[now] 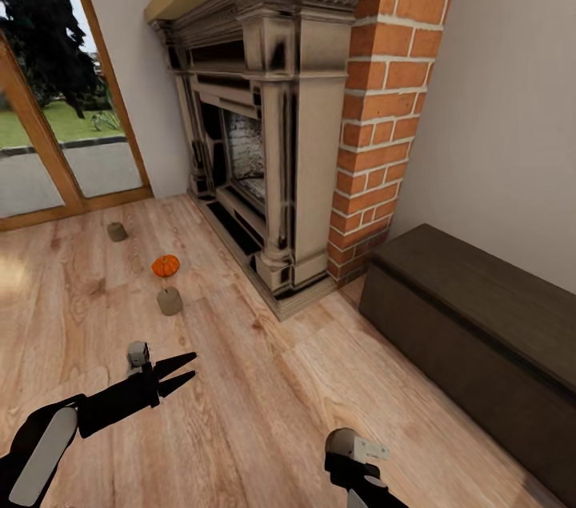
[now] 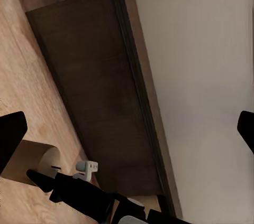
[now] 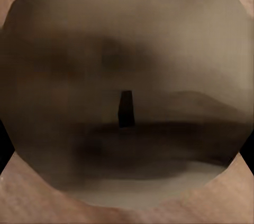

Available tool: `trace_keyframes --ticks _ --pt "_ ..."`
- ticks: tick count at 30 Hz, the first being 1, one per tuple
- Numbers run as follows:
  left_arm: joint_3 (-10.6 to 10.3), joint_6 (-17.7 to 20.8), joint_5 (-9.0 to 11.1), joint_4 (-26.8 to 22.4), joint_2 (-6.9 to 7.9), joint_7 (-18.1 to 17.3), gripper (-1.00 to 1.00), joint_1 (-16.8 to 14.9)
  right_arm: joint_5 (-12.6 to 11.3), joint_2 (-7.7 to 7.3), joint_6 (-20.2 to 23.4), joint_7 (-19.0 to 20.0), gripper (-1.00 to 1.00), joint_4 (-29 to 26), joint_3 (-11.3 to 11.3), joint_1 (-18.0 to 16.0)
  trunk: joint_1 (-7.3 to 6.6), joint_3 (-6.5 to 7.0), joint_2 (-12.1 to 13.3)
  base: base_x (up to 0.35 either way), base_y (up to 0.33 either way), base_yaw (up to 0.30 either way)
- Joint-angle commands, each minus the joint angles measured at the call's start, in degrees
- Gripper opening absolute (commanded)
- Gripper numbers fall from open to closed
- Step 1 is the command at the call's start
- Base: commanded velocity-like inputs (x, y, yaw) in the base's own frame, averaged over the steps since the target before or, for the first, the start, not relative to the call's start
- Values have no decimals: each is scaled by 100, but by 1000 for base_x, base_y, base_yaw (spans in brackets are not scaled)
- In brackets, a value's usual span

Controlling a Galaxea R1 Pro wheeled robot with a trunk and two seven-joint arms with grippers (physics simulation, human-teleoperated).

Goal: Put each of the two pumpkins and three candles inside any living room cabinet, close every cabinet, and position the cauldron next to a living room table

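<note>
The left claw (image 1: 182,373) hangs low over the wooden floor (image 1: 240,412), its two black fingers spread apart with nothing between them. The right claw (image 1: 356,464) sits at the lower edge of the head view; whether it is wide or narrow I cannot tell. Its wrist view looks straight onto the round tan top of a candle (image 3: 127,97) with a dark wick.

On the floor ahead of the left claw stand a candle (image 1: 169,301), a pumpkin (image 1: 166,266) beyond it, and another candle (image 1: 117,231) farther off near the glass door (image 1: 48,148). A fireplace (image 1: 264,132) with a brick chimney (image 1: 384,84) fills the middle. The closed dark cabinet (image 1: 472,324) stands against the right wall.
</note>
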Motion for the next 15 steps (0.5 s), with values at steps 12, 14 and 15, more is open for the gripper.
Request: trace_keyframes --ticks 12,14,15 --pt "16 15 -13 7 8 -22 100 -4 -69 -2 -25 -27 -100 2 53 -2 -9 62 3 0 14 287" --pt "25 15 -13 13 11 -22 100 -4 -66 -2 -25 -27 -100 2 49 -2 -9 62 3 0 215 292" --pt "27 15 -14 15 13 -22 100 -4 -65 -2 -25 -27 -100 2 49 -2 -9 62 3 0 257 292"
